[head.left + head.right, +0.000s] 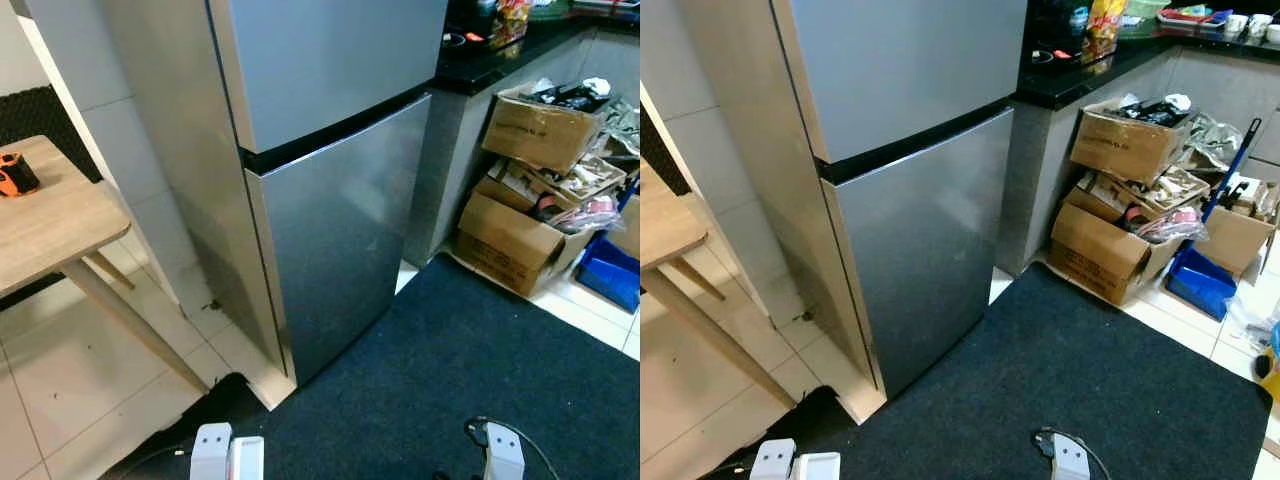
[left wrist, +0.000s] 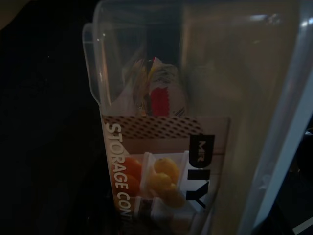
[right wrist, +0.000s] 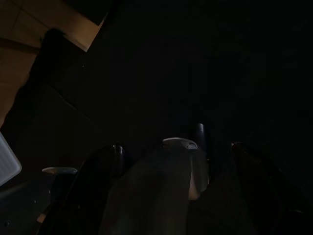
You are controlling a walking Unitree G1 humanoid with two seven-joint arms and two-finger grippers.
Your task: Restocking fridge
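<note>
Standing before a closed two-door steel fridge [image 1: 330,190], the robot is facing its lower door, with a dark rug [image 1: 450,390] underfoot. In the left wrist view, a clear plastic storage container [image 2: 195,122] is sitting right against the camera, its printed label [image 2: 161,166] reading "STORAGE CON…" and "DIY" with pictured fruit; something red and white is showing faintly inside. The left claw's fingers are hidden by it, so I cannot tell whether they are clenched on it or released. In the dim right wrist view, the right claw [image 3: 176,161] is hanging with its black fingers [image 3: 110,161] spread apart over the rug, grasping nothing; a pale rounded shape between them is too dark to identify. Beside the fridge, stuffed cardboard boxes [image 1: 530,190] are leaning under a black counter [image 1: 500,60]. A wooden table [image 1: 50,220] carrying a small orange object [image 1: 15,172] is cut off at the left.
</note>
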